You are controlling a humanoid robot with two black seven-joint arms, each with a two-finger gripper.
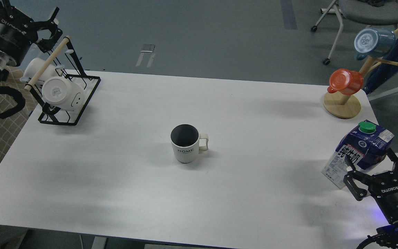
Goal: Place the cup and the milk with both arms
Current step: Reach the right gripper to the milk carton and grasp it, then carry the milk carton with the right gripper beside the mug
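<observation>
The cup (185, 144), off-white and ribbed with "HOME" on it, stands upright at the middle of the white table (116, 166), its handle to the right. The milk (358, 149), a blue and white carton with a green cap, stands leaning near the table's right edge. My right gripper (370, 162) is open, with its fingers on either side of the carton's lower part; I cannot tell whether they touch it. My left gripper (54, 25) is open and empty, high at the far left by the rack's wooden rod, far from the cup.
A black wire rack (81, 100) holding white smiley mugs (62, 92) stands at the back left corner. A wooden mug tree (342, 105) with an orange mug (346, 81) and a blue mug (373, 40) stands at the back right. A chair (368, 10) is behind the table.
</observation>
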